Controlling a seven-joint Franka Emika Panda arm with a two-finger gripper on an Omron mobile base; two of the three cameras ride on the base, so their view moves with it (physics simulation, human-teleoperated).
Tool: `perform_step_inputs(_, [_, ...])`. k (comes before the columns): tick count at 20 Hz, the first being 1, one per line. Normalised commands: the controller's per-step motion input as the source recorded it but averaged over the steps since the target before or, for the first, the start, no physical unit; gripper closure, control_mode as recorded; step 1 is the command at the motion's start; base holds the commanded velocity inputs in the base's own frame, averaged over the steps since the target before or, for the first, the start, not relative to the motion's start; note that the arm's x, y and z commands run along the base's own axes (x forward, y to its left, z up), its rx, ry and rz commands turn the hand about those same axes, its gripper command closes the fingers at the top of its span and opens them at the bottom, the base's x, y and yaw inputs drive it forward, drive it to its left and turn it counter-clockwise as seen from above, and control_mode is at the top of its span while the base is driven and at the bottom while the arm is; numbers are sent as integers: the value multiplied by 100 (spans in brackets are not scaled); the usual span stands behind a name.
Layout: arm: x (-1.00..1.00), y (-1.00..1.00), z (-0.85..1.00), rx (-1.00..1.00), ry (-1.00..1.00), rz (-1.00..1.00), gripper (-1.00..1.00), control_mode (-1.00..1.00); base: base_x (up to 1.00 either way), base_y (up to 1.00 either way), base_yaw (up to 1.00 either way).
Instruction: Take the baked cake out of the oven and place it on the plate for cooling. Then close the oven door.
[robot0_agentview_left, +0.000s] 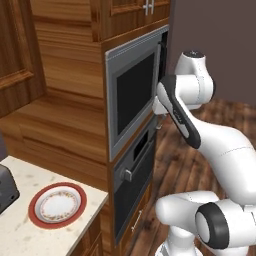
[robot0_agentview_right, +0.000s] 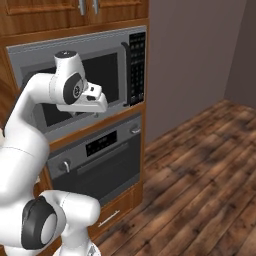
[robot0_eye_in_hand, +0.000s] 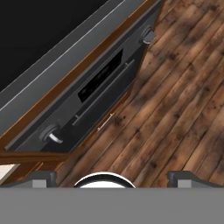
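Open-jawed tool (robot0_eye_in_hand: 112, 176) hangs over wood floor (robot0_eye_in_hand: 175, 113) before the shut oven (robot0_agentview_right: 97, 160).

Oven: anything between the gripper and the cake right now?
Yes, the oven door is shut, so the cake inside cannot be seen or reached. The gripper is open, up by the microwave, above the oven. The plate waits on the counter.

Oven (robot0_agentview_right: 95, 160): grey steel, built into the wooden cabinet column directly below the microwave (robot0_agentview_right: 80, 75); a black display is set between two round knobs. Oven door (robot0_agentview_left: 135, 187): dark grey, upright and shut, its long horizontal bar handle just under the display. Plate (robot0_agentview_left: 57, 205): round, wide red rim, white patterned centre, laid flat on the pale counter (robot0_agentview_left: 30, 235) left of the oven.
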Motion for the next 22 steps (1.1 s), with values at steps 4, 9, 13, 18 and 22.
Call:
perform_step_inputs(4, [0,0,0,0,0,0,-100,100,-17,37,-3])
perform_step_inputs(9, [0,1,0,0,1,0,-100,-100,0,8,0])
perform_step_inputs(13, [0,2,-4,-1,7,0,-100,-100,0,0,0])
perform_step_inputs(18, [10,0,-58,7,21,6,-100,-100,0,0,0])
perform_step_inputs(22, [8,6,-95,26,12,-6,-100,-100,0,0,0])
